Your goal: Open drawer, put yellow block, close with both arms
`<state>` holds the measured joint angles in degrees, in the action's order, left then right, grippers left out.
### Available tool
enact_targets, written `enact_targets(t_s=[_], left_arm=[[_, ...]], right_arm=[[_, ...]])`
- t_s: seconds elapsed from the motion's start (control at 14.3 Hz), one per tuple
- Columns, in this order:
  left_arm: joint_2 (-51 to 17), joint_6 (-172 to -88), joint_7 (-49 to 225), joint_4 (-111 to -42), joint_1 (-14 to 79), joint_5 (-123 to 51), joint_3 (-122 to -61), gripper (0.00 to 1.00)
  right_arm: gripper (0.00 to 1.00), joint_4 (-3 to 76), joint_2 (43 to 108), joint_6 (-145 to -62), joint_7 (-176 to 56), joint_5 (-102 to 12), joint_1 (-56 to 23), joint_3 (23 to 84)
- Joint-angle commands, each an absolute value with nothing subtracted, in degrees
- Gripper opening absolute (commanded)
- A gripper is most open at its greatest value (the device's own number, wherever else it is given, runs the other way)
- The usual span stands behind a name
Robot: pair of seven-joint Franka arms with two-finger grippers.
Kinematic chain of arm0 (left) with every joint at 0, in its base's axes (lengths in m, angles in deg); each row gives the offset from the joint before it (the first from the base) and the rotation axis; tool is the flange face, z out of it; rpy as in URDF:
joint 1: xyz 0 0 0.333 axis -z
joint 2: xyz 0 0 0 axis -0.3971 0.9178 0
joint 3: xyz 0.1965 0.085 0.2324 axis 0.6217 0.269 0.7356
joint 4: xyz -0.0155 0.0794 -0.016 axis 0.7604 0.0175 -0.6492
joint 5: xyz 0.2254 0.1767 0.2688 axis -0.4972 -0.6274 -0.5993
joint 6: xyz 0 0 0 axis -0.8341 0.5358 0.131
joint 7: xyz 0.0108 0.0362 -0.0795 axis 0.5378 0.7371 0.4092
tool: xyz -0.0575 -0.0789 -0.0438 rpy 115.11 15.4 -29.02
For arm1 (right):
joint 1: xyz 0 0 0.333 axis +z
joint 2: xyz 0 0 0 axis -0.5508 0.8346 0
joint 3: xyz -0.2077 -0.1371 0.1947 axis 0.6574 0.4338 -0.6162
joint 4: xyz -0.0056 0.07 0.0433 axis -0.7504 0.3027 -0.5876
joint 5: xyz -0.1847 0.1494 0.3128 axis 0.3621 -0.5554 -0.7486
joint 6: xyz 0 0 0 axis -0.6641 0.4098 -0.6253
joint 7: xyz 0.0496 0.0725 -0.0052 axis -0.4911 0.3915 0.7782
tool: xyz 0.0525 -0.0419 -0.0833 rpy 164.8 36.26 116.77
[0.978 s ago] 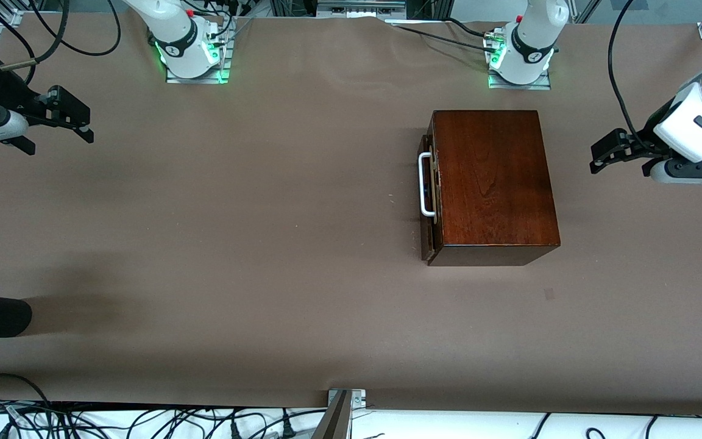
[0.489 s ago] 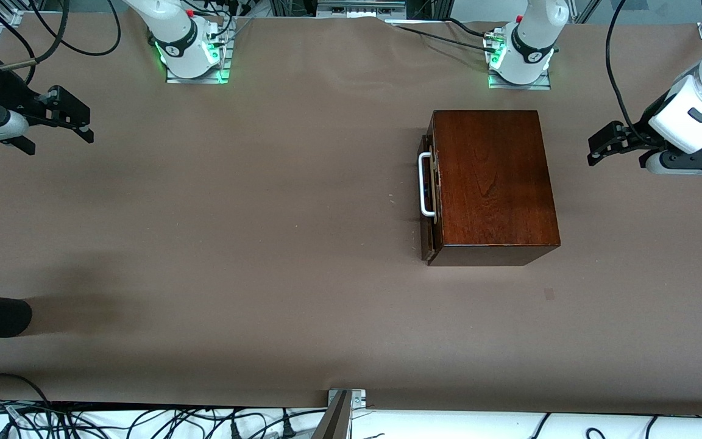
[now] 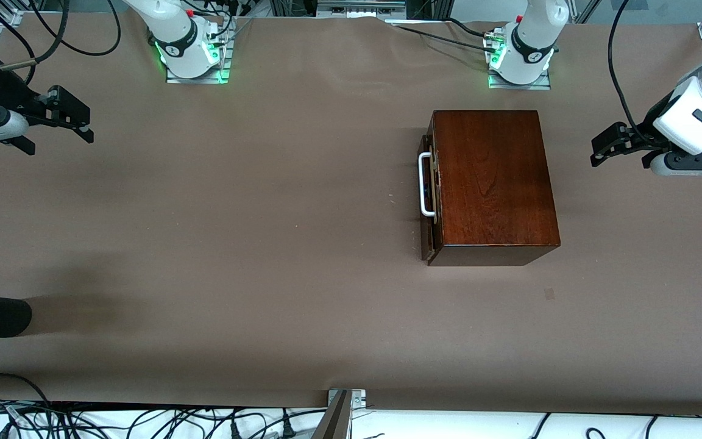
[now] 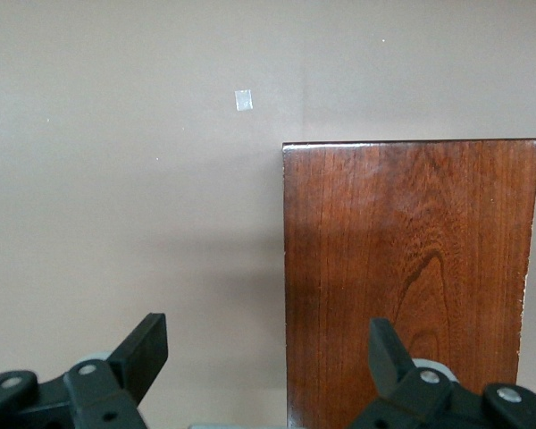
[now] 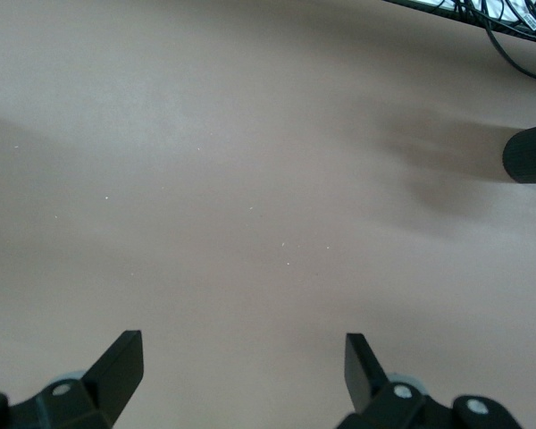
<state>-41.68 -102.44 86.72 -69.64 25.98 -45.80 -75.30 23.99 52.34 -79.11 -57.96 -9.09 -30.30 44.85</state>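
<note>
Right gripper (image 3: pixel 61 122): hung over bare worktop (image 3: pixel 265 244) at the right arm's end, well apart from the box; fingers spread wide, nothing held. This arm is judged to be waiting.

Yellow block: not seen in any view. Risk: with no block located, the placing step cannot be planned.

Drawer (image 3: pixel 426 201): shut or nearly so in the wooden box (image 3: pixel 491 183), which sits toward the left arm's end. White U-shaped bar handle (image 3: pixel 425 185), thin and smooth. Risk: a slim bar may slip from the fingers; a light box may slide when pulled unless braced.

Box: dark reddish-brown, glossy, grained, square-edged. Worktop: matte brown sheet.

Left gripper (image 3: pixel 616 145): over the worktop beside the box's back, fingers (image 4: pixel 143 349) parted, empty.
</note>
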Motion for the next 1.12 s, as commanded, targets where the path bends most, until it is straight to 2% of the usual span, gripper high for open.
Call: enact_targets(t_s=[0.0, 1.05], left_arm=[[-43.17, -103.17, 87.14, -71.22, 26.74, -44.68, -74.44, 1.0], [-41.77, -102.55, 87.05, -70.35, 26.56, -45.03, -74.97, 1.0]], right_arm=[[1.0, 23.15, 52.32, -78.08, -58.02, -8.62, -30.43, 44.82], [1.0, 23.15, 52.32, -78.08, -58.11, -8.53, -30.43, 44.82]])
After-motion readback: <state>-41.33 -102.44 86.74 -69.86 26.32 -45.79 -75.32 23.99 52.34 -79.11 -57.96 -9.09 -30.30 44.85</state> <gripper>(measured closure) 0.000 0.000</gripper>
